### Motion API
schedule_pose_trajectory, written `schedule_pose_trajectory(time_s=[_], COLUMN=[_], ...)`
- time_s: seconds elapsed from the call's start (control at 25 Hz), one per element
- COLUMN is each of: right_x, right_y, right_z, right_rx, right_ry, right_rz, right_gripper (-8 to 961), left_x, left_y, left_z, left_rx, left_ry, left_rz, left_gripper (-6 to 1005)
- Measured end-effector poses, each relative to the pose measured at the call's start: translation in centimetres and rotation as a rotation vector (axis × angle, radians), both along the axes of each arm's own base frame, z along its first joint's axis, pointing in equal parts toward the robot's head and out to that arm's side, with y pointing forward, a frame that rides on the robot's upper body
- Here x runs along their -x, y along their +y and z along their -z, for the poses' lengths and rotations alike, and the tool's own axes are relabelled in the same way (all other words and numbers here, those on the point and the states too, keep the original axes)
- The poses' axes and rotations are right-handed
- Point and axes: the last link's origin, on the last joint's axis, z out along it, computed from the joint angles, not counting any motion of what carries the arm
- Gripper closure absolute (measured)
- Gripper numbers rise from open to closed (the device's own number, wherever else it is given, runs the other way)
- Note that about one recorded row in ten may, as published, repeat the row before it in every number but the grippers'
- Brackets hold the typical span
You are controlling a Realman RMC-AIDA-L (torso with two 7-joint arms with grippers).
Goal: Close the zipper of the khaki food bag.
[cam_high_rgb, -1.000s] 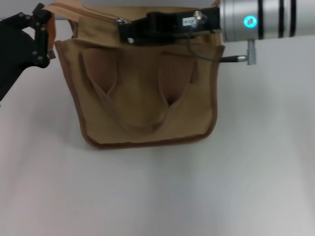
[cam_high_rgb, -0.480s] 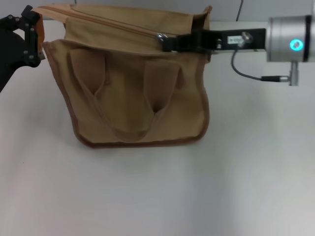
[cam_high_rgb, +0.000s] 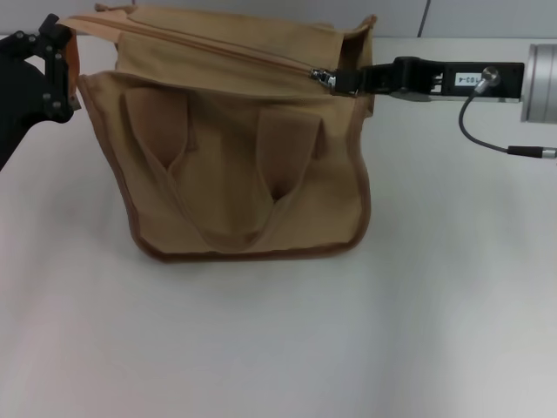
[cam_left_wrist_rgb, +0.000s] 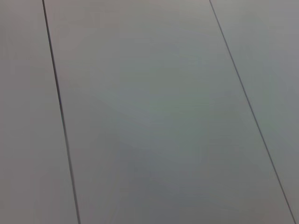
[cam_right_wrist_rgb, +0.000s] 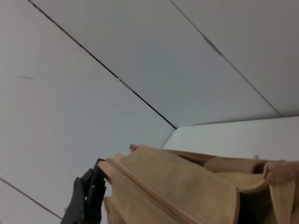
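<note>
The khaki food bag (cam_high_rgb: 244,183) stands upright on the white table, handles hanging down its front. Its tan zipper (cam_high_rgb: 218,48) runs across the top panel. The silver pull tab (cam_high_rgb: 327,78) sits near the bag's right end. My right gripper (cam_high_rgb: 346,81) is shut on the pull tab, reaching in from the right. My left gripper (cam_high_rgb: 59,68) is shut on the bag's left top corner. The right wrist view shows the bag's top (cam_right_wrist_rgb: 187,186) and the left gripper (cam_right_wrist_rgb: 86,198) beyond it. The left wrist view shows only wall panels.
The white table (cam_high_rgb: 278,348) spreads in front of the bag and to its right. A grey panelled wall (cam_right_wrist_rgb: 140,56) stands behind. A cable (cam_high_rgb: 487,139) hangs under my right arm.
My right gripper has pulled the tab rightward along the zipper, from near the bag's left-middle to its right end. The bag shifted slightly left; the left gripper kept hold.
</note>
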Motion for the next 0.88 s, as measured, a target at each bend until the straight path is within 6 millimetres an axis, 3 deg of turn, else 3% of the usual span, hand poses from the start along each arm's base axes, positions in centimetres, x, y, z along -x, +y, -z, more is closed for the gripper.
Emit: schedule_pose_trajectory(time_s=[0.48, 0.64, 0.72, 0.88], right_x=[-1.5, -2.4, -3.3, -4.3], right_y=[-1.6, -3.6, -6.1, -8.2], right_z=[-2.0, -2.7, -3.2, -3.1], right_rx=[-0.104, -0.172, -0.238, -0.279], right_ry=[0.081, 0.097, 0.131, 0.138], right_rz=[-0.148, -0.295, -0.453, -0.564], right_gripper=[890, 724, 648, 511], left_x=[-0.2, -0.2, -0.2, -0.1], left_y=[0.0, 0.0, 0.1, 0.3], left_z=[0.4, 0.6, 0.6, 0.7], left_rx=[0.011, 0.010, 0.012, 0.014], left_ry=[-0.012, -0.016, -0.014, -0.010], left_rz=[0.003, -0.002, -0.010, -0.019], left_gripper=[994, 994, 994, 994])
